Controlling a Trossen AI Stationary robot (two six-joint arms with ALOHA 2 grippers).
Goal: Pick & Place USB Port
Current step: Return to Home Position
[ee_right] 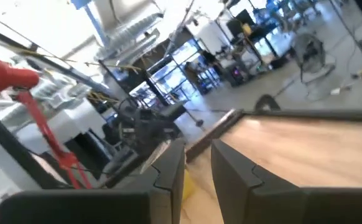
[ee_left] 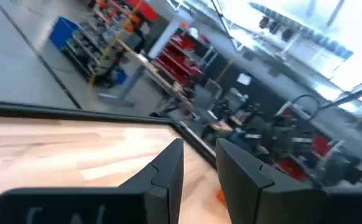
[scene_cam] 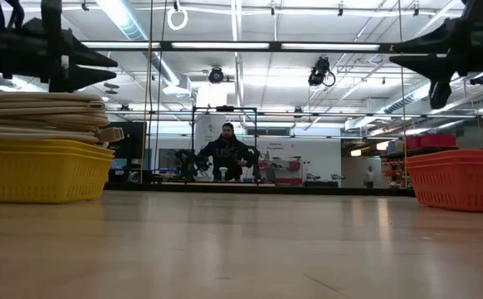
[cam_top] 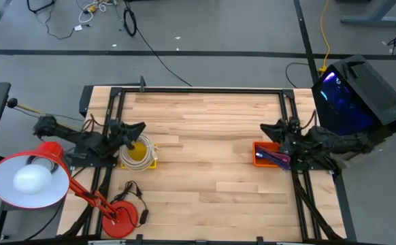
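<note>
An orange basket (cam_top: 267, 155) on the table's right side holds bundled dark blue and purple cables (cam_top: 277, 158); which of them is the USB port I cannot tell. It also shows in the low view (scene_cam: 461, 178). A yellow basket (cam_top: 149, 162) on the left holds coiled white cables (cam_top: 135, 154). My left gripper (cam_top: 142, 126) hovers above the yellow basket's far side, empty, its fingers a narrow gap apart (ee_left: 199, 168). My right gripper (cam_top: 265, 128) hovers just beyond the orange basket's far edge, empty, with a narrow gap too (ee_right: 198, 165).
A red desk lamp (cam_top: 31, 178) with its base (cam_top: 120, 219) stands at the near left corner. A dark box with a blue glow (cam_top: 354, 95) sits off the right edge. Bare wood (cam_top: 205, 150) lies between the baskets. A person (scene_cam: 227, 152) sits far behind the table.
</note>
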